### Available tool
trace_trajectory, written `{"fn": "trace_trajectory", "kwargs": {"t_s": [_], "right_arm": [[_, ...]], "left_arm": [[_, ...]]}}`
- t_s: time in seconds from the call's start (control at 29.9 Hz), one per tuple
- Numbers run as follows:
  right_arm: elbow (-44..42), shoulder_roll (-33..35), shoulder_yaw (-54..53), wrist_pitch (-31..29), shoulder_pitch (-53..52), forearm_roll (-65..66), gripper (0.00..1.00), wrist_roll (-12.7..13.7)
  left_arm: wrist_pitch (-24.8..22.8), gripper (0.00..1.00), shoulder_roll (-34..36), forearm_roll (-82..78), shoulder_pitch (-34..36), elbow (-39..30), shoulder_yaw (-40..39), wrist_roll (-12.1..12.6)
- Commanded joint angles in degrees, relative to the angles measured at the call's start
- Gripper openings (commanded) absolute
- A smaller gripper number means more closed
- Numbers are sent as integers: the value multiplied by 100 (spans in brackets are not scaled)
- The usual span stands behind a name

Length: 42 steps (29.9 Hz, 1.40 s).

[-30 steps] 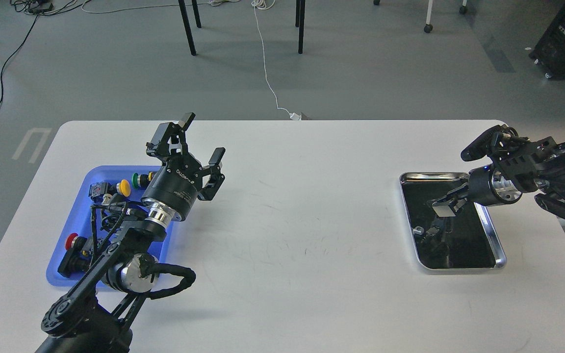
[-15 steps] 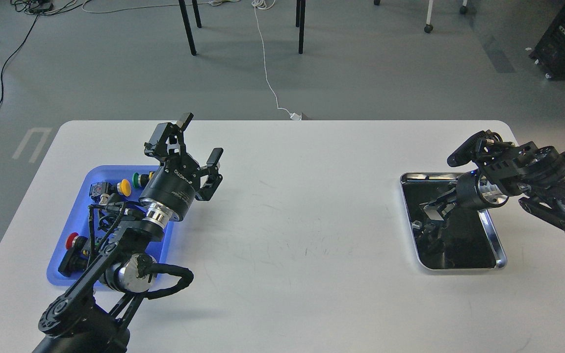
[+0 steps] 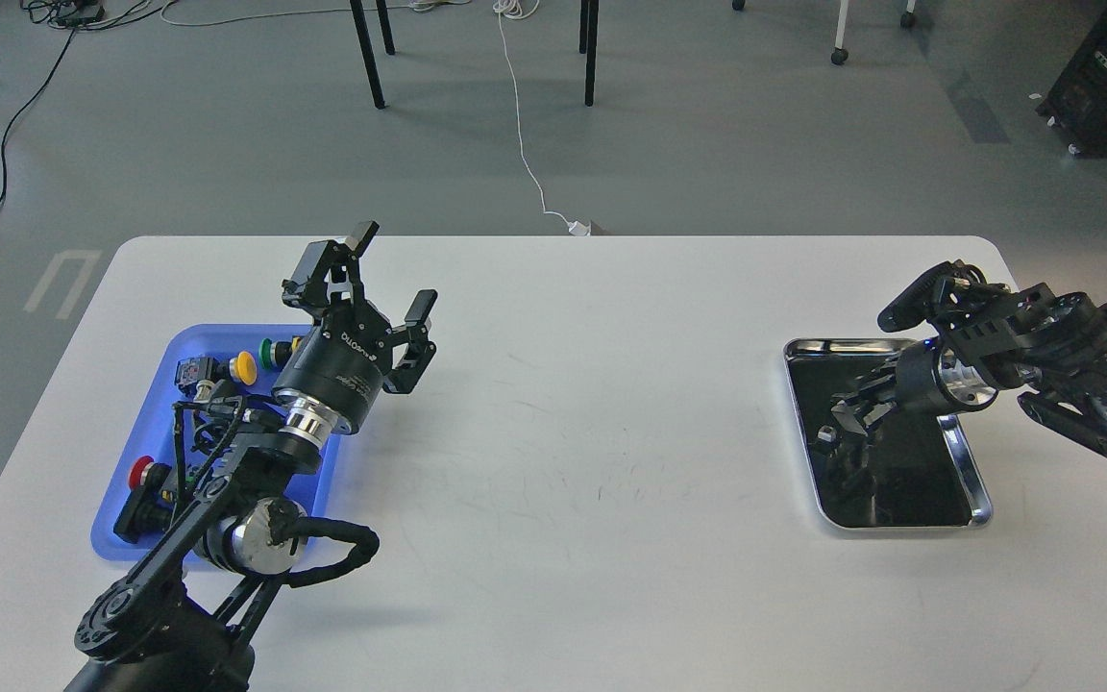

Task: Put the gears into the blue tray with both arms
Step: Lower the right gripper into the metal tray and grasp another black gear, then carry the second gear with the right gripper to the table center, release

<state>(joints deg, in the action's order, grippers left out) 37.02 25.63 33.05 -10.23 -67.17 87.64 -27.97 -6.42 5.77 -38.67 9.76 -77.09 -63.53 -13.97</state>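
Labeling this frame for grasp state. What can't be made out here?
- Gears: none distinguishable in the head view, black on the steel tray's dark lining.
- Right gripper: fingers merge with the dark lining and its reflection, so open, shut or holding cannot be told.
- Blue tray: near right part hidden by the left arm.
- Right arm: cut off by the right edge.
- Left gripper: clear, open, empty.

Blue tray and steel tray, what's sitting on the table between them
Nothing: in the head view the white table between the blue tray and the steel tray is bare, apart from faint scuff marks.
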Motion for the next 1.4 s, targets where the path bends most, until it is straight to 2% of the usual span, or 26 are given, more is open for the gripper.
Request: {"fn": "trace_trajectory", "kwargs": {"t_s": [0.0, 0.4, 0.74, 0.94, 1.17, 1.37], "right_arm": [[7, 30, 0, -5, -7, -1, 22, -3], [112, 170, -53, -5, -226, -80, 21, -3], [867, 118, -70, -14, -1061, -616, 21, -3], [956, -619, -62, -14, -1176, -959, 21, -3], [596, -1683, 8, 4, -1079, -1197, 21, -3], [578, -2167, 9, 48, -930, -1223, 21, -3]], "left_arm": [[0, 98, 3, 0, 8, -16, -1, 0], [0, 98, -6, 0, -1, -16, -1, 0], [0, 98, 3, 0, -1, -78, -36, 0], [0, 98, 20, 0, -1, -86, -80, 0], [0, 98, 20, 0, -115, -209, -89, 0], [0, 98, 29, 0, -203, -209, -195, 0]]}}
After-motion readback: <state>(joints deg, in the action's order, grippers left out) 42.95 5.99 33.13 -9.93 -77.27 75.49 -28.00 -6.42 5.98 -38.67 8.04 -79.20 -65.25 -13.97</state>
